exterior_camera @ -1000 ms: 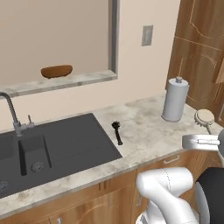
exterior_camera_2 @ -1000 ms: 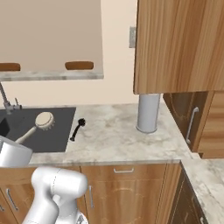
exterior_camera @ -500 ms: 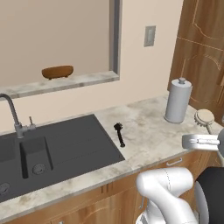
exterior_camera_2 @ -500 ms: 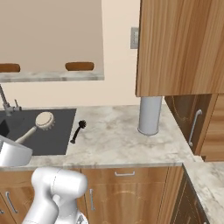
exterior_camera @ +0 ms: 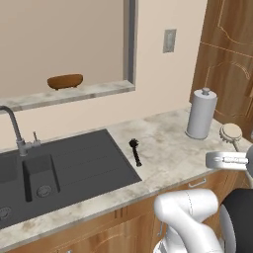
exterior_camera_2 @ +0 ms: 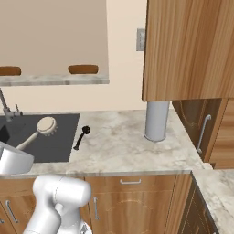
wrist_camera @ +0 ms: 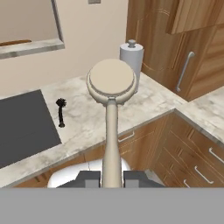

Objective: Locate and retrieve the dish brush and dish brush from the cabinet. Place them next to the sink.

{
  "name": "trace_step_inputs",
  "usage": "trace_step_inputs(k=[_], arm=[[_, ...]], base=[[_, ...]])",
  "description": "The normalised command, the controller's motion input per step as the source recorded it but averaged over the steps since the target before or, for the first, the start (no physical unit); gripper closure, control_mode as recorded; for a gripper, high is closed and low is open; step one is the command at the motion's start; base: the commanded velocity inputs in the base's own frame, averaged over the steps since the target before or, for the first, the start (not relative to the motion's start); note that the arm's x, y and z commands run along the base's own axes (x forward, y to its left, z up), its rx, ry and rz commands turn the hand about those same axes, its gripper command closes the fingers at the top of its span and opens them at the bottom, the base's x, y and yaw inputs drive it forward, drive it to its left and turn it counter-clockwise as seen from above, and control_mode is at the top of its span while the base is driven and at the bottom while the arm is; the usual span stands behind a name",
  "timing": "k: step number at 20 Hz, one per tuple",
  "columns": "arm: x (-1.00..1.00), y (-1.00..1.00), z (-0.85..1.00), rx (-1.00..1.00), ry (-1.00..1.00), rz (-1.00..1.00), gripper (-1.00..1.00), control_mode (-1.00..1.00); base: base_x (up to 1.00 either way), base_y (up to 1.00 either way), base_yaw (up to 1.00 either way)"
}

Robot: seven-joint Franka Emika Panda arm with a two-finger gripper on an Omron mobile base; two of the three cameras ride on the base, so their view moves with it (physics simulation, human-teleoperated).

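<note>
Counter (exterior_camera: 168, 143): black brush (exterior_camera: 135, 151) flat beside sink (exterior_camera: 74, 168), head toward wall

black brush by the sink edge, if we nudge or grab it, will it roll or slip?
The black brush lies flat on the counter, so tipping seems unlikely. Its thin handle may pivot around the round bristly head rather than slide straight. It looks light and stiff, and the narrow handle could slip in a loose pinch.

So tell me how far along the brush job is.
Done: the black dish brush already lies on the counter beside the sink. In hand: the gripper is shut on the handle of the beige dish brush, held up in the air over the counter's edge. Left: carry it over and set it down next to the sink too.
</note>
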Motion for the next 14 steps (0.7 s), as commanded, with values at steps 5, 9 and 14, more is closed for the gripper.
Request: trace_step_inputs(k=[5, 9, 14], arm=[[0.05, 0.04, 0.00, 0.00, 0.01, 0.00, 1.00, -1.00], [0.66, 0.33, -0.08, 0.00, 0.08, 0.02, 1.00, -1.00], [0.72, 0.11, -0.02, 0.00, 0.08, 0.06, 1.00, -1.00]], base=[[0.00, 0.00, 0.00], [0.00, 0.00, 0.00], [0.00, 0.00, 0.00]])
